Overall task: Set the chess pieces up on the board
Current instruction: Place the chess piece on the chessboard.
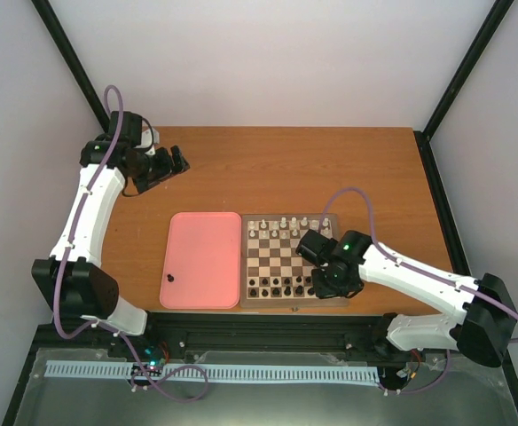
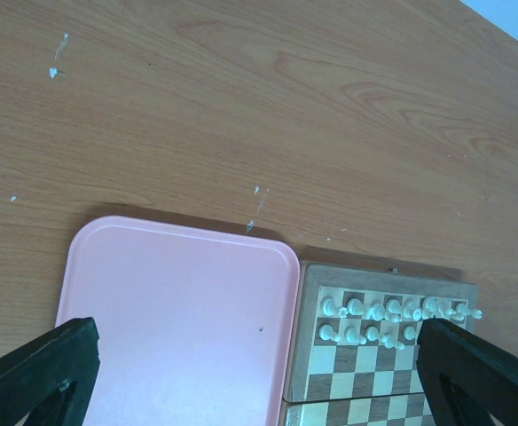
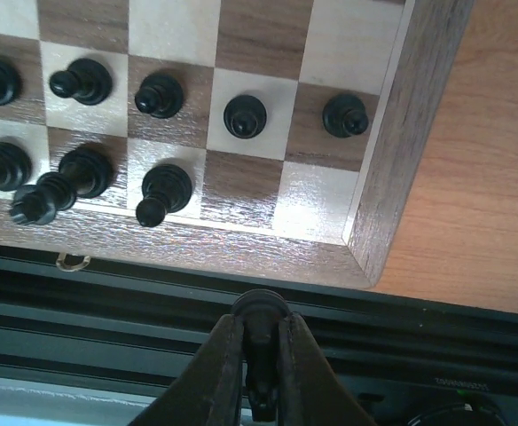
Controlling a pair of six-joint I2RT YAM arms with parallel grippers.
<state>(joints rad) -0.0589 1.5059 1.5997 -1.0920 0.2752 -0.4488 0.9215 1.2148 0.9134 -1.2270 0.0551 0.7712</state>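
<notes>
Right wrist view gives the closest look. The right gripper (image 3: 260, 327) is nearly closed, pinching one black held piece (image 3: 261, 309) between its fingers (image 3: 226, 355). It hangs just off the near edge of the board (image 3: 392, 177), above a black rail (image 3: 108, 302). Eight black pieces (image 3: 244, 115) stand on the two near rows in this view. They are small turned figures with round heads, each smaller than its square. None of them leans against its neighbour. The two squares at the near right corner are bare. The board is glossy, with light and dark brown checks and a brown border.

Top external view shows what the wrist cameras cannot. The board (image 1: 272, 259) lies in the middle of the wooden table (image 1: 330, 169), touching the right side of a pink tray (image 1: 203, 253). The right arm covers the board's near right corner, and a green light (image 1: 348, 238) glows on that arm. One dark piece (image 1: 168, 277) sits on the near left part of the tray. White pieces (image 1: 286, 224) line the far rows.

The left gripper (image 1: 179, 161) is well apart from the board, at the far left of the table. Left wrist view shows its fingers (image 2: 42, 368) spread wide with nothing between them. Below are the tray, the white pieces in two rows, and a few pale specks (image 2: 57, 71) on the wood.
</notes>
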